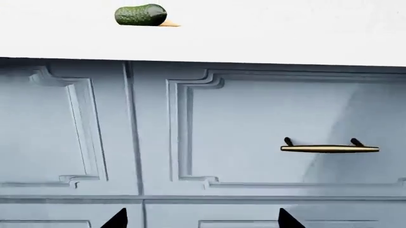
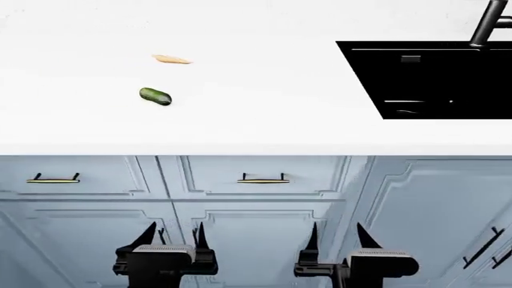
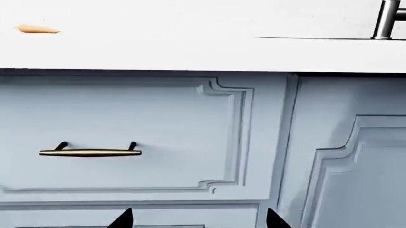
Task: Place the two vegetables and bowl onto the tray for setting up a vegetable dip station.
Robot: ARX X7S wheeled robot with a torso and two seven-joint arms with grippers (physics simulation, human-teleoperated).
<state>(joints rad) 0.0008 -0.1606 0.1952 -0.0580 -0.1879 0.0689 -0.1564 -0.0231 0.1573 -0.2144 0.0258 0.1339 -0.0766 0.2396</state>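
Cucumber on bench, ahead of left end effector, long axis crosswise; carrot beyond; right end effector farther; both parted, empty, below bench edge.

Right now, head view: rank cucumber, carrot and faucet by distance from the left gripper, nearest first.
1. Cucumber, on the counter, just left of the left gripper and beyond it.
2. Carrot, farther back on the counter.
3. Faucet, far right, by the sink.
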